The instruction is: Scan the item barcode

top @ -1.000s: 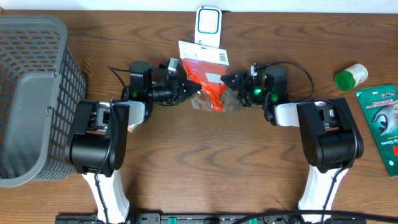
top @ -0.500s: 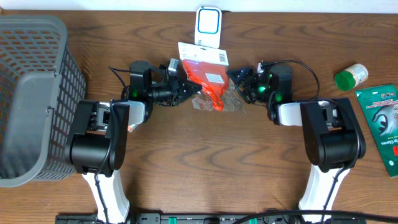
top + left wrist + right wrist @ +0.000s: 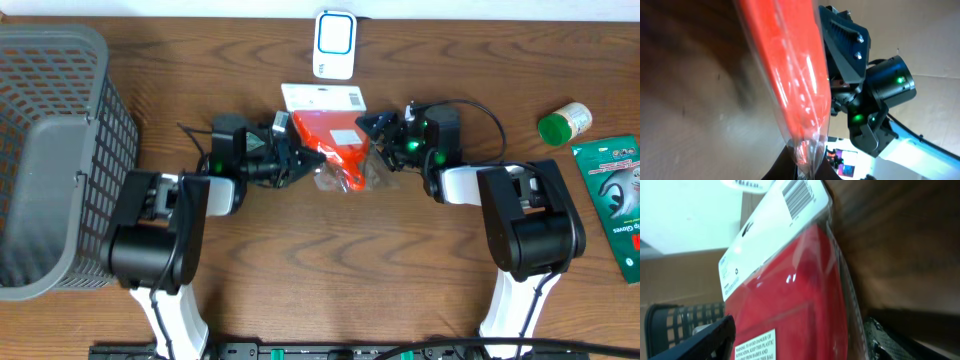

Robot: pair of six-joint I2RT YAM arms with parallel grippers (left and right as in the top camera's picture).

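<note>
The item [image 3: 336, 136] is a red-orange pack in a clear plastic bag with a white header card [image 3: 322, 97], held above the table's middle. My left gripper [image 3: 300, 153] is shut on the bag's lower edge; in the left wrist view the bag [image 3: 790, 65] rises from my pinched gripper [image 3: 805, 171]. My right gripper [image 3: 372, 135] is open at the pack's right side. In the right wrist view the pack [image 3: 790, 290] fills the space between the spread fingers [image 3: 700, 341], and the barcode [image 3: 797, 195] shows on the card. A white scanner [image 3: 334, 43] lies at the back.
A grey mesh basket [image 3: 50, 150] stands at the left edge. A green-capped bottle [image 3: 563, 122] and a green glove package [image 3: 615, 200] lie at the right. Cables loop near both wrists.
The pack has come down, away from the scanner, and turned so its card lies more level. My left arm shifted toward the near edge. My right gripper drew back, then returned beside the pack with its jaws wider.
</note>
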